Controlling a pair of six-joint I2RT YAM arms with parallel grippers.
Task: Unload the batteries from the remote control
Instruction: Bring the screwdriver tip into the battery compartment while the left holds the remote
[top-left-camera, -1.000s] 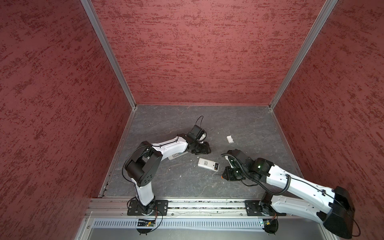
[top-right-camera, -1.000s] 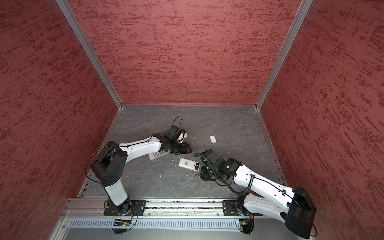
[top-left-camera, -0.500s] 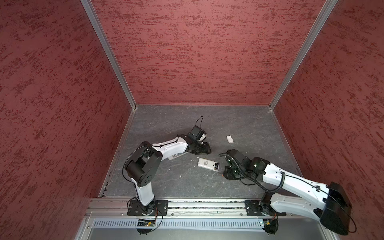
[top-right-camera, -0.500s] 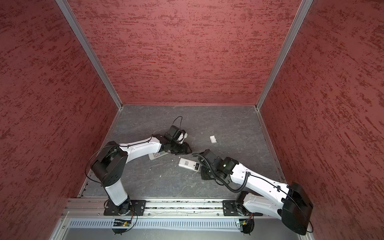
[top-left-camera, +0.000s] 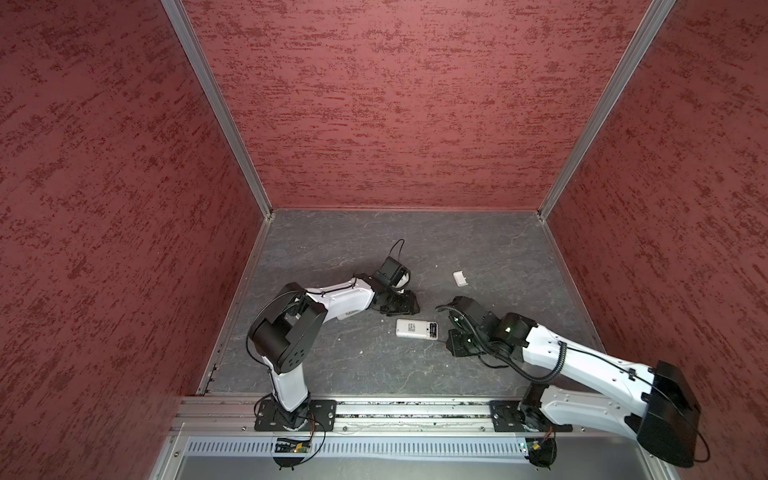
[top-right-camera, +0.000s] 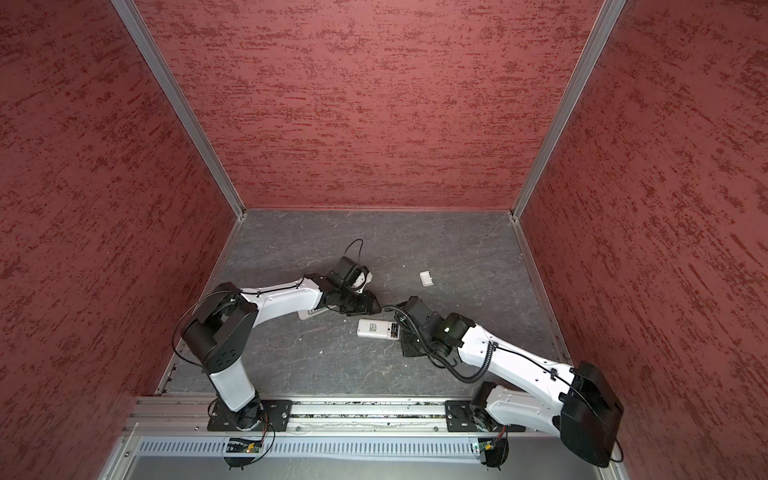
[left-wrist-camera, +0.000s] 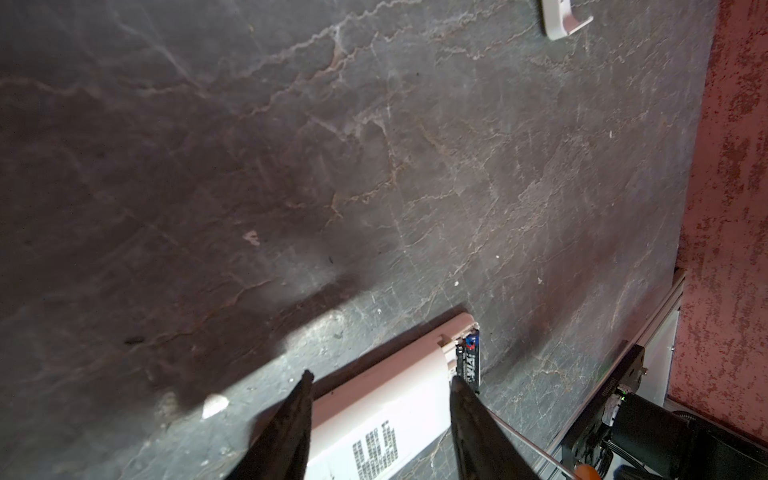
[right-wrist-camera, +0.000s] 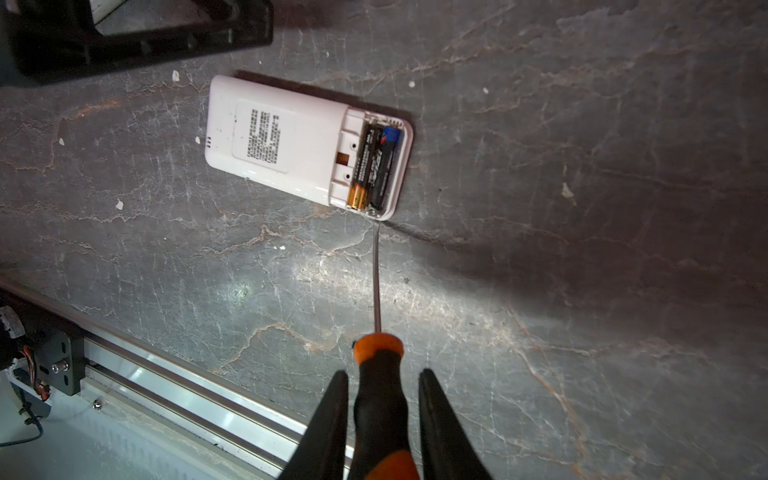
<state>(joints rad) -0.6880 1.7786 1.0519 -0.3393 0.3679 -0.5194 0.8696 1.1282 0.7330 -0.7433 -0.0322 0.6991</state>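
Two black batteries (right-wrist-camera: 374, 166), one gold-ended, one blue-tipped, lie side by side in the open white remote (right-wrist-camera: 282, 141), toward the front edge of the bench (right-wrist-camera: 540, 249). The right tool (right-wrist-camera: 383, 371) clamps a screwdriver (right-wrist-camera: 378, 345); the left tool (left-wrist-camera: 381, 374) gapes empty over the remote.

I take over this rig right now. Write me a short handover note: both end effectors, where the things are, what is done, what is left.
Left end effector: open, empty, poised by the remote control, not gripping it.
Right end effector: shut on the screwdriver, tip close to the remote's edge beside the open compartment.
Things: the remote lies back up on the table. Both batteries sit in the compartment. A small white piece, probably the cover, lies apart, farther back.
Done: compartment opened.
Left: pry out both batteries.
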